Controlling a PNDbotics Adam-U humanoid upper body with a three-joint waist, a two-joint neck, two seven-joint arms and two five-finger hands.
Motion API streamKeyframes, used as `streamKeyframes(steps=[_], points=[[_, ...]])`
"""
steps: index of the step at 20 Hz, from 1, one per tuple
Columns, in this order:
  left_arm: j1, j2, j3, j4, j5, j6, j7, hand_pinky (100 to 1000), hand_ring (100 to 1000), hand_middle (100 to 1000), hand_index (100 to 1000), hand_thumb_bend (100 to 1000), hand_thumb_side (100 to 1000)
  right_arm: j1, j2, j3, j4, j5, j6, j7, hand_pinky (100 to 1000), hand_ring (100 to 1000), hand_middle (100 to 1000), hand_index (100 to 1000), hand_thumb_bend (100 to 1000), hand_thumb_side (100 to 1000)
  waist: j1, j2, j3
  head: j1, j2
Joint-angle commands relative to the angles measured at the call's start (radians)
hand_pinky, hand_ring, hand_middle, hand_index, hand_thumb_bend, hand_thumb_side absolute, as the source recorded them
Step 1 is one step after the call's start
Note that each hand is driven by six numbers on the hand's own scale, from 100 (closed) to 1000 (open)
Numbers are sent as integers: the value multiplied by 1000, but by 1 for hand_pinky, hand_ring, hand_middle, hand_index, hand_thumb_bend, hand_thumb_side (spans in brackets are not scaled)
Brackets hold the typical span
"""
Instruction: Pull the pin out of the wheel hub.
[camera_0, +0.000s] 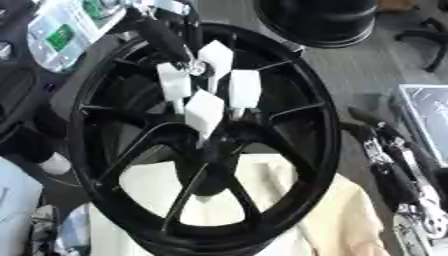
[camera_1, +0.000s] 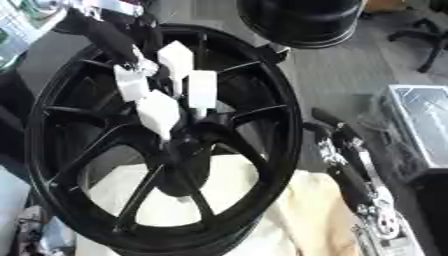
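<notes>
A large black wheel hub (camera_0: 206, 140) is seen lying flat, face up, filling the middle of the view, its lower rim resting against a cream cloth (camera_0: 262, 200). The left hand (camera_0: 203, 90) is brought in from the 11 o'clock corner on a black forearm and held over the hub's centre, its dark fingers (camera_0: 204, 112) spread and pointing toward 4 o'clock. The pin cannot be made out among the fingers; whether anything is pinched cannot be told. The right hand (camera_1: 346, 165) is rested at 4 o'clock, beside the rim, fingers relaxed, pointing toward 11 o'clock.
</notes>
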Motion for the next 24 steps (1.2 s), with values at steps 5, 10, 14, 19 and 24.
streamKeyframes(steps=[5, 10, 14, 19, 24], points=[[-21, 35, -9, 19, -1, -16, -2, 795, 772, 765, 826, 497, 691, 7, -6, -5, -12, 11, 1, 0, 1000, 847, 901, 822, 100, 541, 5, -17, 8, -4, 7], [-13, 44, -13, 42, -11, -30, -2, 795, 774, 768, 828, 510, 728, 9, -7, -6, -12, 15, 0, 0, 1000, 847, 901, 823, 100, 541, 7, -18, 12, -6, 7], [-7, 48, -19, 51, 2, -35, -2, 794, 774, 767, 827, 522, 765, 10, -4, -5, -12, 19, 3, 0, 1000, 847, 902, 823, 100, 542, 7, -18, 15, -6, 8], [-2, 52, -28, 54, 21, -37, -2, 795, 772, 764, 824, 539, 782, 11, -3, -5, -12, 23, 4, -1, 1000, 848, 902, 823, 100, 541, 6, -18, 16, -4, 9], [6, 54, -39, 64, 35, -50, -2, 795, 770, 760, 820, 523, 762, 9, 0, -4, -12, 28, 8, 0, 1000, 848, 903, 824, 100, 542, 6, -16, 16, -3, 10]])
